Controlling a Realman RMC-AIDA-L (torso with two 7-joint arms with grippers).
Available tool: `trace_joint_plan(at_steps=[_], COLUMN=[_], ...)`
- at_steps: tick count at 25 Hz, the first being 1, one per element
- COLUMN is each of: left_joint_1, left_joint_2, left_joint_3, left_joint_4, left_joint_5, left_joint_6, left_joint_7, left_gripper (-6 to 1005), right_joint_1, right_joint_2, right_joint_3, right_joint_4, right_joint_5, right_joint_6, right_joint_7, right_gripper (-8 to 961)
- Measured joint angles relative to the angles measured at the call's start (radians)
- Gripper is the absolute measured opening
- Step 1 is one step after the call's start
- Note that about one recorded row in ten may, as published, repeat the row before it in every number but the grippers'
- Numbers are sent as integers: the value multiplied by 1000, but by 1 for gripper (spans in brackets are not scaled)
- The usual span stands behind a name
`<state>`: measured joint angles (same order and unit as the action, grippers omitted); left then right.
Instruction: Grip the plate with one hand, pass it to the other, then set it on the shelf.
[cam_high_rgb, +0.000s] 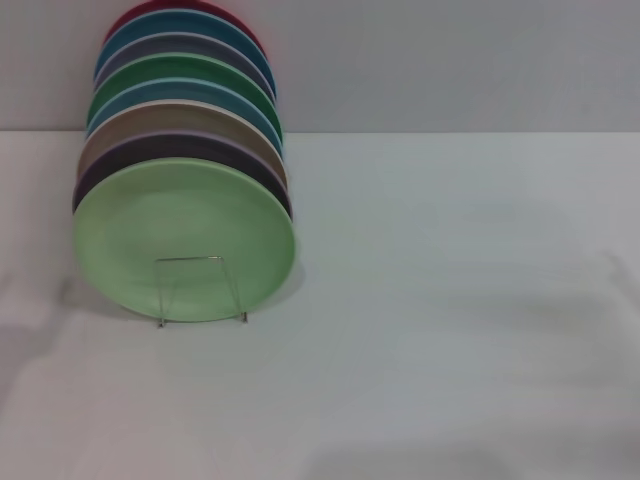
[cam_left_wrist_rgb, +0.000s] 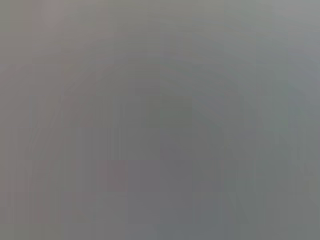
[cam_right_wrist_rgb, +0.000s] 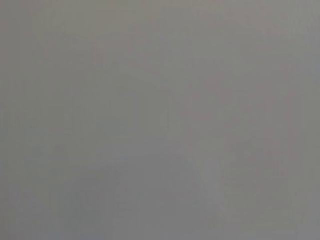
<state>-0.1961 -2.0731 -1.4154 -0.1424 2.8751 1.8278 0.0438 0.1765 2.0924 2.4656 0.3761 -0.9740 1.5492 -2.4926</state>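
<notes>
Since neither gripper shows anywhere, I cannot tell whether they hold anything. Standing on edge at nine o'clock of the table (cam_high_rgb: 450, 330), the plate (cam_high_rgb: 185, 238) fronts a stack in the rack (cam_high_rgb: 200, 290), nearer the left arm's side.

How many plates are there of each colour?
light-green plate: 1
dark-green plate: 1
blue plates: 2
purple plates: 2
red plate: 1
tan plate: 1
Total: 8
</notes>
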Motion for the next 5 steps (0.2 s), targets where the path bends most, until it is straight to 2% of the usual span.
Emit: trace_joint_plan(at_steps=[2, 5], left_joint_1=[11, 14], left_joint_2=[-4, -5], left_joint_3=[-102, -128], left_joint_4=[12, 20], left_joint_5=[-9, -11], left_joint_6=[-34, -59], left_joint_7=[-143, -193], left_gripper=[807, 815], right_joint_1=[1, 2], right_joint_2=[0, 0], right_joint_3=[-3, -3], right_joint_4=[-62, -77], right_joint_5=[66, 73], right_joint_6=[7, 4], right_joint_7=[-105, -126], right_gripper=[674, 674])
